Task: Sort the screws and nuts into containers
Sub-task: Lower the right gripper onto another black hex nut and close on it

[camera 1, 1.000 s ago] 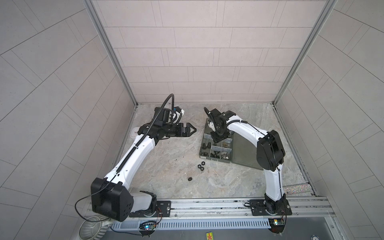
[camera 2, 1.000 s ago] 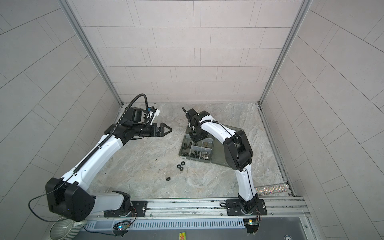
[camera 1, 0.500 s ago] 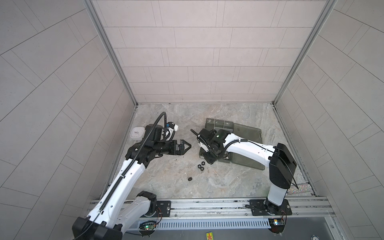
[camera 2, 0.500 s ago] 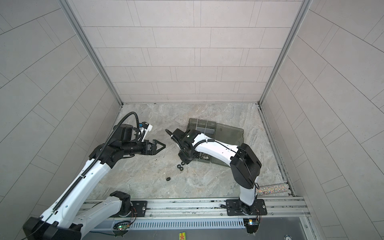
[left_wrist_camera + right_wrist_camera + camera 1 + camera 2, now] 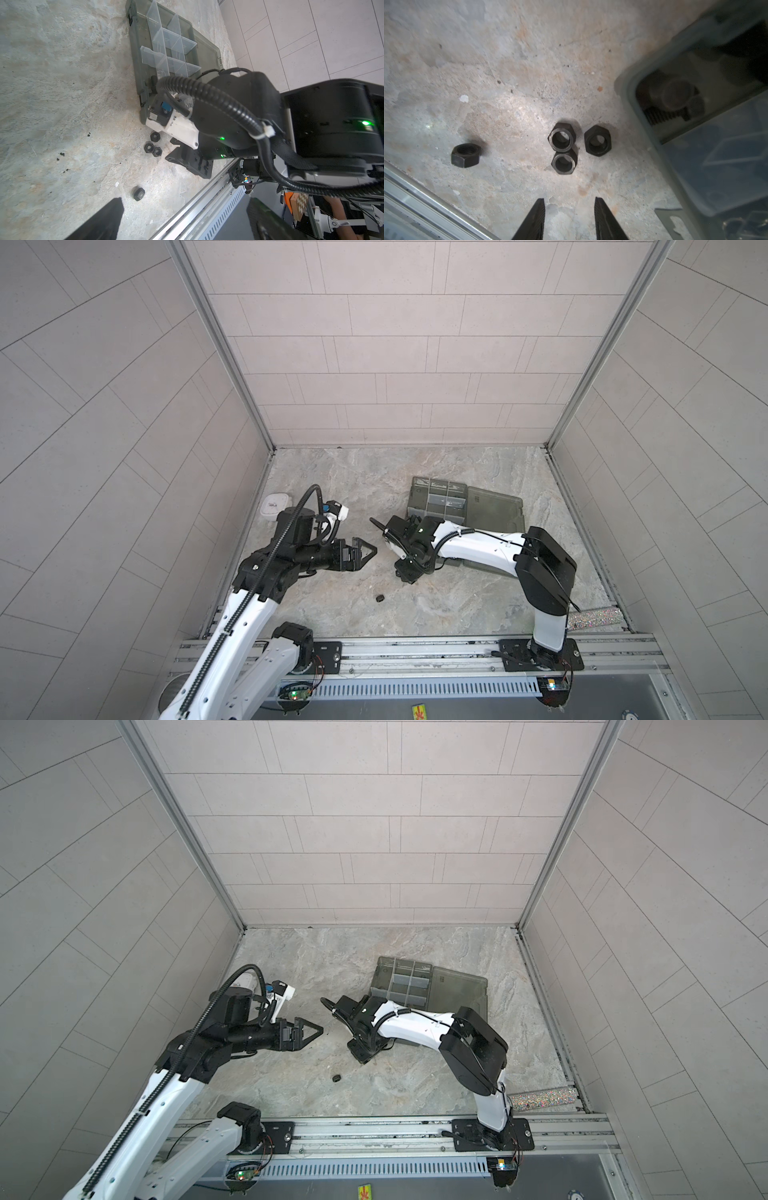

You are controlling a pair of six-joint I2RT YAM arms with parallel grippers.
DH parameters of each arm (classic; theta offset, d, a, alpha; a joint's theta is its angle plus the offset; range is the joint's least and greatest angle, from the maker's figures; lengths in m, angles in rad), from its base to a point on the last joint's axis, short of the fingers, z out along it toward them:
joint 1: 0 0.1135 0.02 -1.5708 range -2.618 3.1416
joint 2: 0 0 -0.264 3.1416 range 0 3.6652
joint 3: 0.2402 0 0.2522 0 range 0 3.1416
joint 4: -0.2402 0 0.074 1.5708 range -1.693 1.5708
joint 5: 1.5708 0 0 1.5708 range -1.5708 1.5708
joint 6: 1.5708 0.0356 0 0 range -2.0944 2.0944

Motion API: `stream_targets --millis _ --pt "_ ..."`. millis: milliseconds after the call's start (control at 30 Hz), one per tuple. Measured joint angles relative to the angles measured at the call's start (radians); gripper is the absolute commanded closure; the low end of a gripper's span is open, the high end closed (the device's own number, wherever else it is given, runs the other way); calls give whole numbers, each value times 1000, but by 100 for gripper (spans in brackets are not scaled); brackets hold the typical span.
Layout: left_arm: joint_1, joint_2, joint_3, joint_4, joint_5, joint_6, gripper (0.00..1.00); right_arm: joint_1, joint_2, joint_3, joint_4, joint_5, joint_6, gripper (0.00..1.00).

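Right tool [image 5: 569,200] part-spread, empty, pointing at three nuts [image 5: 591,133] on desk [image 5: 488,83] at 7 o'clock of box [image 5: 494,510]; lone nut [image 5: 380,598] at tool's 7 o'clock; left tool [image 5: 368,553] spread wide, empty, at its 9 o'clock.

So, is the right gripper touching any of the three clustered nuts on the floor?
Apart. The right wrist view shows bare floor between the right gripper, jaws open, and the nearest nut of the cluster.
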Motion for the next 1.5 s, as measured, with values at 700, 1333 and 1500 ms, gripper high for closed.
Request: stream_targets --millis 700,1333,1500 --pt "0 -176 -24 -31 -137 -71 0 -1 95 19 45 -38 -33 64" --pt "0 -80 3 -13 -152 -55 0 -26 111 41 31 -53 -55 83" --pt "0 -36 20 -4 -152 -40 0 -31 111 43 22 -50 -55 87"
